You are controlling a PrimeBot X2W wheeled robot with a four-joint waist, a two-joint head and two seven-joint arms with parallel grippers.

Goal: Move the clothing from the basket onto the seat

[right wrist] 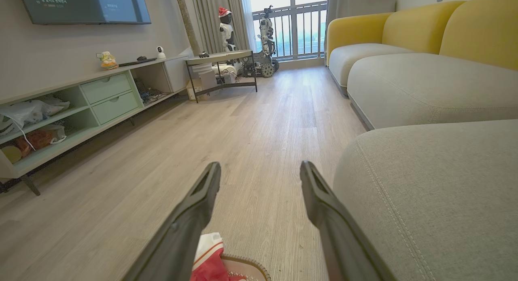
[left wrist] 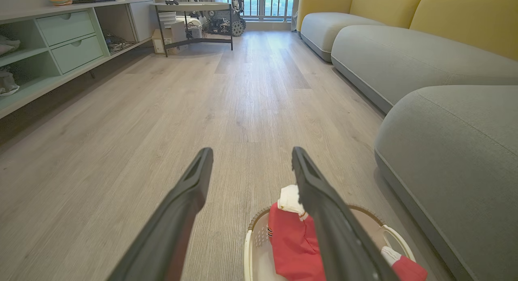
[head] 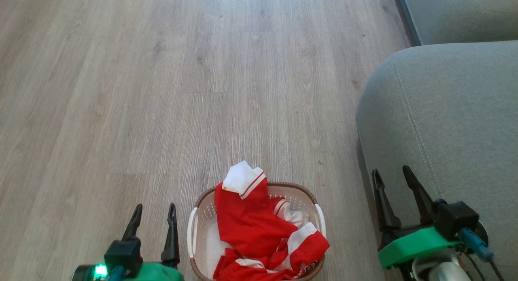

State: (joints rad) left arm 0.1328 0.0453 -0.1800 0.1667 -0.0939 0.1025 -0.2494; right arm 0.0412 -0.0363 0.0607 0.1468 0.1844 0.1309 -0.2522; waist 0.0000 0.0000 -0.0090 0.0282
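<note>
Red clothing (head: 255, 228) with white cuffs fills the cream basket (head: 311, 198) on the floor at the bottom middle of the head view; one cuff hangs over the far rim. The grey seat (head: 449, 111) rises just right of the basket. My left gripper (head: 155, 208) is open and empty, left of the basket. My right gripper (head: 391, 171) is open and empty, at the seat's near left edge. The left wrist view has the clothing (left wrist: 293, 240), basket (left wrist: 253, 232) and seat (left wrist: 453, 151) past my left gripper (left wrist: 251, 151). In the right wrist view, my right gripper (right wrist: 260, 165) points along the floor beside the seat (right wrist: 429, 184), with the clothing (right wrist: 208, 260) low.
Wood floor (head: 182, 79) stretches ahead. A long grey and yellow sofa (left wrist: 404, 46) runs along the right. A green shelf unit (right wrist: 93, 99) lines the left wall, and a small table (right wrist: 220, 68) with toy robots stands far off by the window.
</note>
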